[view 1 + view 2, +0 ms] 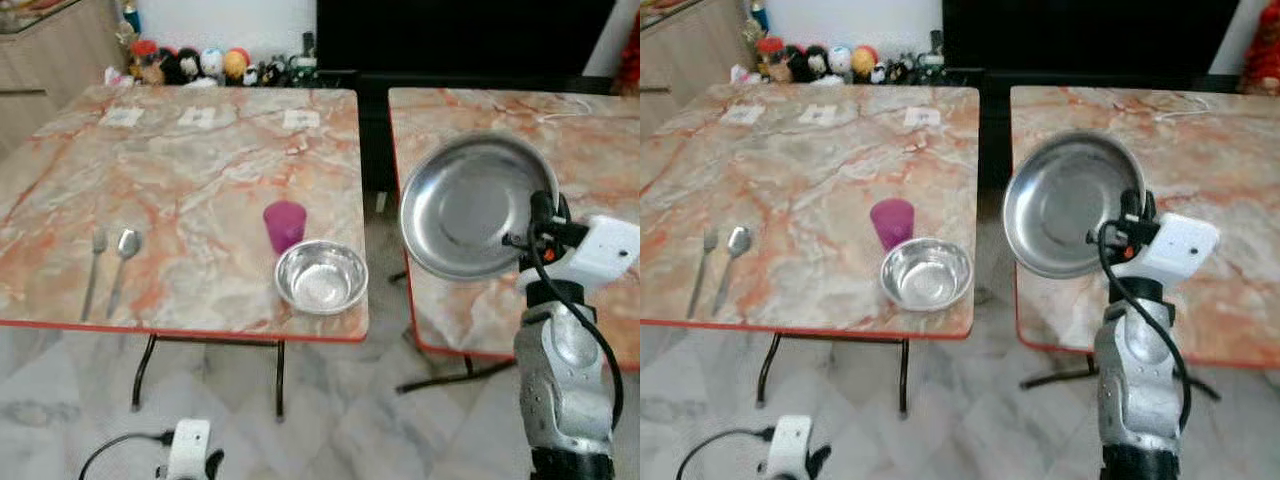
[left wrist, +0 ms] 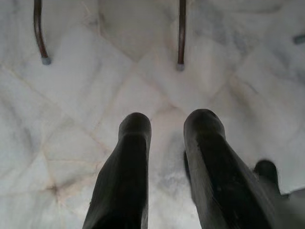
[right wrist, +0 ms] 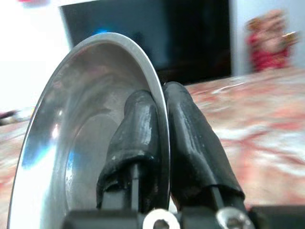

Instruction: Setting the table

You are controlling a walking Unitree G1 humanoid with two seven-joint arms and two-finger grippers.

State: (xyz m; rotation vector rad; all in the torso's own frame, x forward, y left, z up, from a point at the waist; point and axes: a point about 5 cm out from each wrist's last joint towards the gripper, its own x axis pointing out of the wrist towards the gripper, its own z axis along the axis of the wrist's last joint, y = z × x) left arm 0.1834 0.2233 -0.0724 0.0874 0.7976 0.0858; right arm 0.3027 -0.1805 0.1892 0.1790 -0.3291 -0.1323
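My right gripper [image 1: 538, 214] is shut on the rim of a steel plate [image 1: 470, 205], holding it tilted up on edge above the left part of the right marble table [image 1: 600, 150]. In the right wrist view one finger [image 3: 132, 138] presses inside the steel plate [image 3: 81, 143], the other behind its rim. On the left marble table [image 1: 180, 190] a steel bowl [image 1: 321, 276] sits near the front right corner, with a purple cup [image 1: 285, 224] just behind it. A fork [image 1: 94, 270] and a spoon [image 1: 121, 265] lie side by side at the front left. My left gripper [image 2: 167, 124] hangs open over the floor.
A gap separates the two tables. Three small white cards [image 1: 201, 117] lie along the left table's far edge. Toy figures [image 1: 195, 65] line the wall behind, beside a dark TV cabinet [image 1: 460, 40]. A white cable [image 1: 570, 112] lies on the right table. The floor is pale marble tile [image 1: 350, 420].
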